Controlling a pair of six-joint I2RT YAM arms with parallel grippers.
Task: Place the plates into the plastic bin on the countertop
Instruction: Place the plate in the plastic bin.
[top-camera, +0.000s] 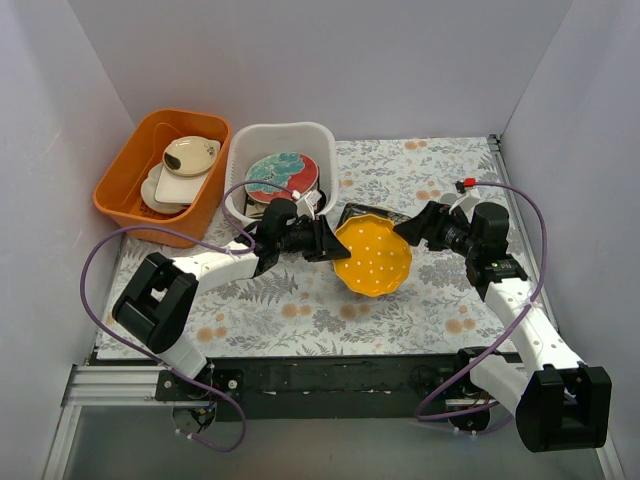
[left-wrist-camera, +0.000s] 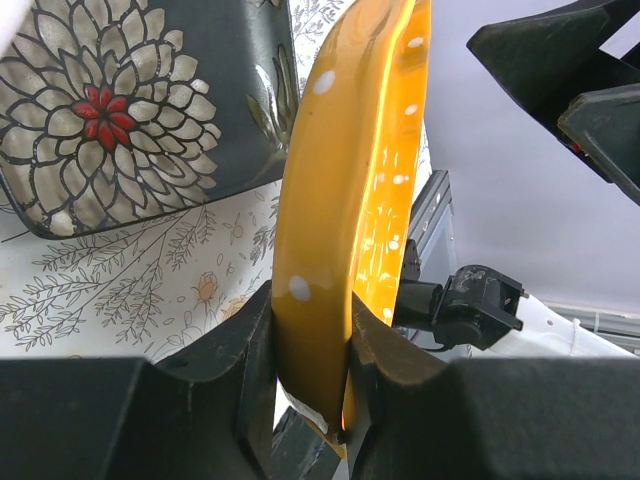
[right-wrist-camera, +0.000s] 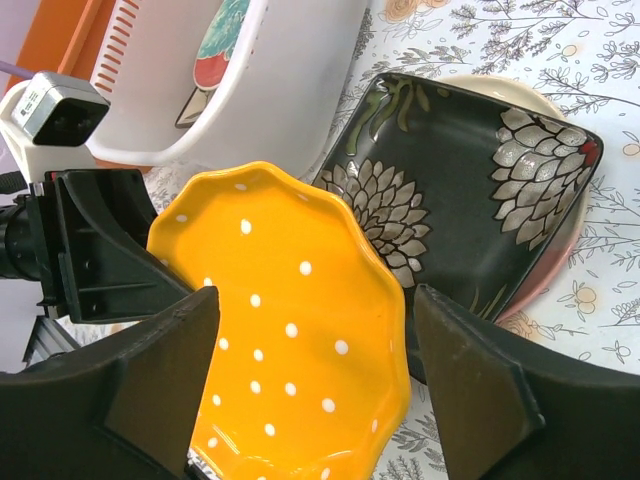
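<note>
Our left hand (top-camera: 322, 240) gripped the dotted yellow plate (top-camera: 373, 258), at 4 o'clock from the plastic bin (top-camera: 290, 127); the left wrist view showed its fingers (left-wrist-camera: 250, 350) pinching the rim. Our right hand (top-camera: 415, 228) gaped wide. Only the right wrist view showed a pink-cream plate (right-wrist-camera: 515, 92) under the black floral plate (right-wrist-camera: 470, 190) on the worktop (right-wrist-camera: 610, 60).
</note>
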